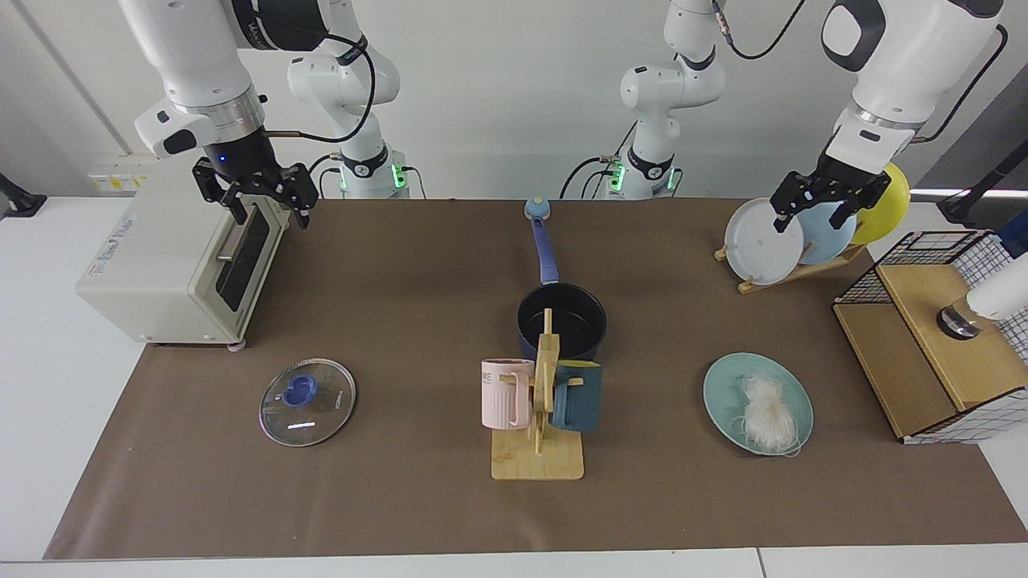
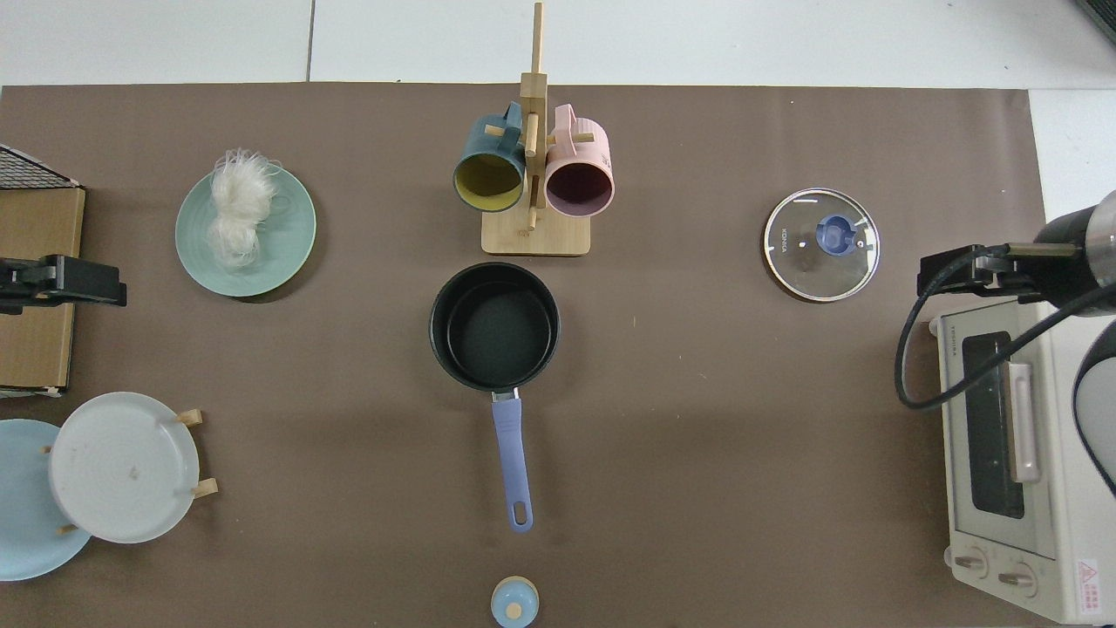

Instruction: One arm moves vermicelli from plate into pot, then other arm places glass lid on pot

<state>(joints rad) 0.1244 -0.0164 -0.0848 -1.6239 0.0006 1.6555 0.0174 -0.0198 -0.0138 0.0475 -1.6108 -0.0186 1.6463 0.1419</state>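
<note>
On the teal plate [image 1: 727, 384]: vermicelli [image 1: 767, 411]. Pot [image 1: 562, 323] centre, empty; glass lid [image 1: 307, 400] well apart. Left gripper [image 1: 811, 211] above plate rack [image 1: 791, 273], right gripper [image 1: 265, 203] above toaster oven [image 1: 173, 265], both spread, empty.

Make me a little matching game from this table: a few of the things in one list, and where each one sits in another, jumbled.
Things:
1. vermicelli
2. glass lid
3. pot
4. pink mug

Places:
A. hung on the wooden mug stand
B. flat on the brown mat, near the toaster oven
C. on the teal plate
D. mid-table, behind the mug stand

Pairs: 1-C, 2-B, 3-D, 4-A
</note>
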